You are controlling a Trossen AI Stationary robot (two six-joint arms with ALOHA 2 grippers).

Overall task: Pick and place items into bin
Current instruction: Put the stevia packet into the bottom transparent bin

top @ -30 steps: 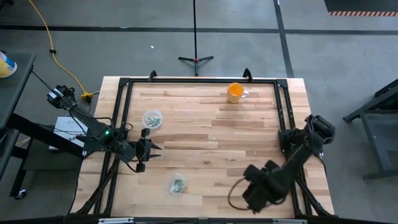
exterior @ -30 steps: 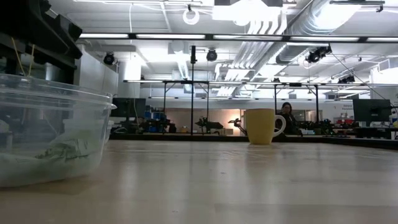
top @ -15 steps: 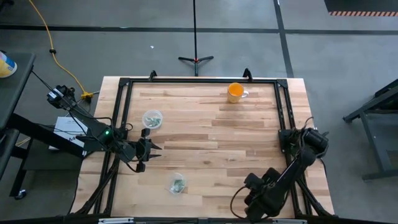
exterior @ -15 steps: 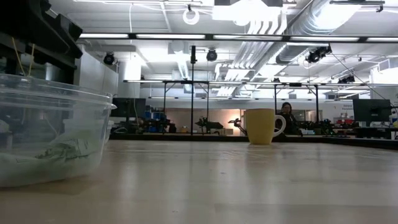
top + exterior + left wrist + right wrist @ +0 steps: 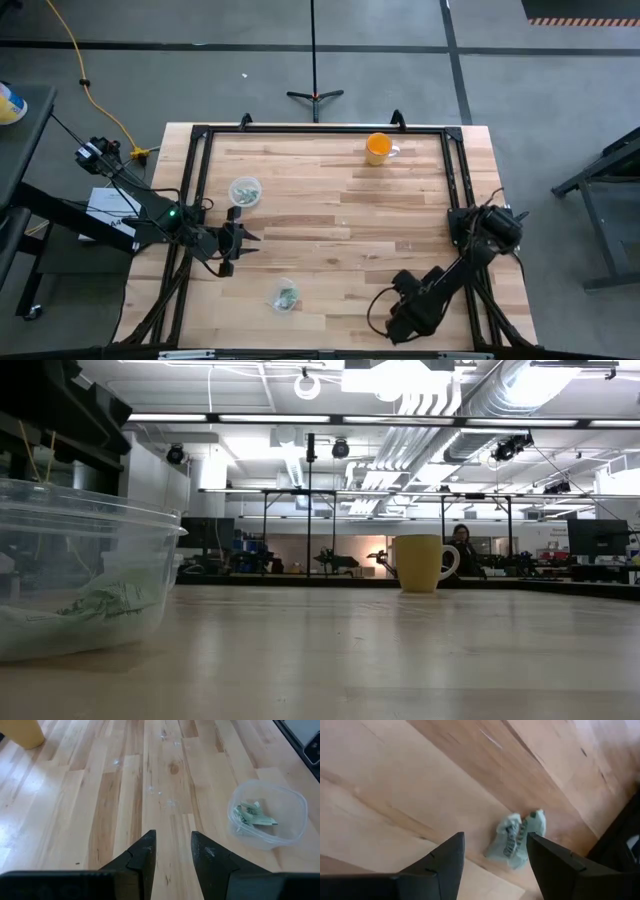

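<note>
Step in hand: approach to pick. Right hand [image 5: 492, 865] hangs wide open and empty over one crumpled item [image 5: 516, 839] near the counter's [image 5: 330, 215] front edge. Left hand [image 5: 172, 852] waits, open and empty. Next: descend, straddle item, close, carry to bin [image 5: 286, 296].

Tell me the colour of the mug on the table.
The mug is orange-yellow; the low view shows it best.

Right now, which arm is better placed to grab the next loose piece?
The right. Its open gripper hangs over a silvery green piece lying on the table, framed between its fingers. The left gripper waits at the left edge, nothing that near it.
</note>
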